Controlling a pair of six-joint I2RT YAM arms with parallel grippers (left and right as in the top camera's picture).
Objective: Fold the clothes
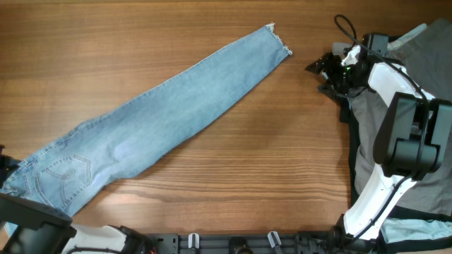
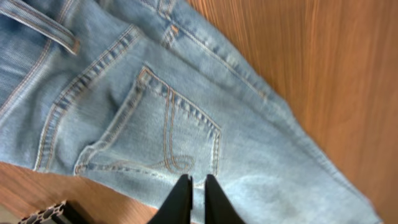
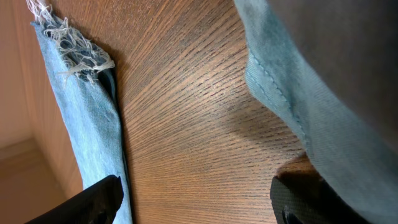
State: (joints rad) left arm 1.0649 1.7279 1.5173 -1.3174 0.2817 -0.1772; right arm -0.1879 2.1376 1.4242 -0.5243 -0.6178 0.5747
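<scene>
Shows jeans stretched diagonally across wooden table, frayed hem upper right, pocket end lower left, right gripper near hem, beside grey garment at right.

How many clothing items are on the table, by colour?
Light-blue denim jeans: 1
Grey garment: 1
Pale-blue cloth: 1
Total: 3
</scene>
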